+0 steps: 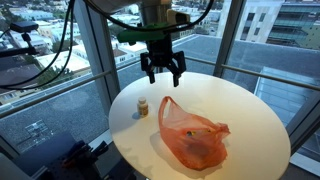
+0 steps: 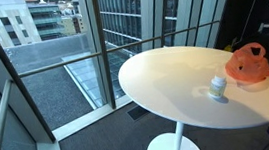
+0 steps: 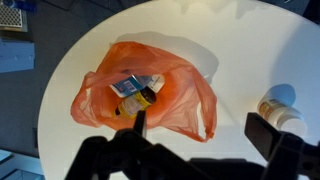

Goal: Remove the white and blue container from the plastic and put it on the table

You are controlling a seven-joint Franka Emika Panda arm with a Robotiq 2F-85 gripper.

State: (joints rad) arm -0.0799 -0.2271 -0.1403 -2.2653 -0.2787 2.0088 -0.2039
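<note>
An orange plastic bag [image 1: 192, 133] lies on the round white table [image 1: 250, 110]; it also shows in the other exterior view [image 2: 247, 65] and the wrist view [image 3: 170, 90]. Inside it in the wrist view lie a white and blue container [image 3: 131, 87] and a small yellow bottle [image 3: 137, 101]. My gripper [image 1: 163, 70] hangs open and empty above the table, behind the bag; its fingers frame the bag's edge in the wrist view [image 3: 200, 125].
A small bottle with a white cap stands on the table beside the bag, seen in both exterior views [image 1: 142, 105] [image 2: 217, 85] and the wrist view [image 3: 280, 112]. Glass walls and railings surround the table.
</note>
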